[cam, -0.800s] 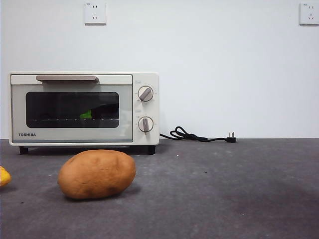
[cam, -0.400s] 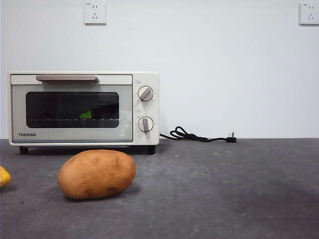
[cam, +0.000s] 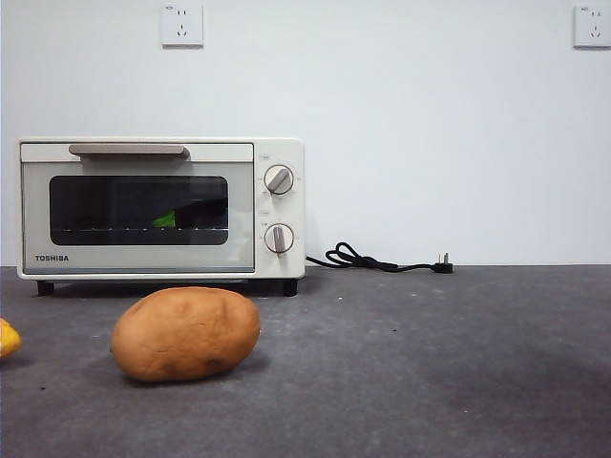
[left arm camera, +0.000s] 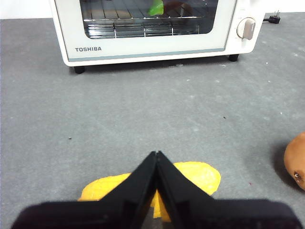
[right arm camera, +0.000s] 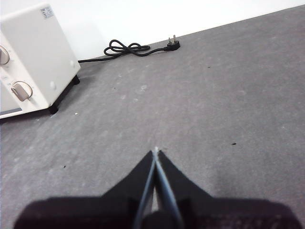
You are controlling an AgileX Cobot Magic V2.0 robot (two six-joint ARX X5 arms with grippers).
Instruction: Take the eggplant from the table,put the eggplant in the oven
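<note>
Left gripper (left arm camera: 156, 155) as I see it on its wrist camera: two matte black jaws, wedge-shaped, tapering from a broad black base to a point. Right gripper (right arm camera: 156, 151): same black wedge form, with a thin pale grey lining along the inner faces. No markings, screws or cables visible.

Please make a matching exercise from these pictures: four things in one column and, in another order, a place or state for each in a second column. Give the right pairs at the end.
Things:
1. eggplant
2. potato
3. plug
4. left gripper

Places or states:
A. lying unplugged on the table, beside the oven
B. shut, above a yellow thing
C. inside the oven, behind its closed glass door
D. on the table in front of the oven

Pairs: 1-C, 2-D, 3-A, 4-B
</note>
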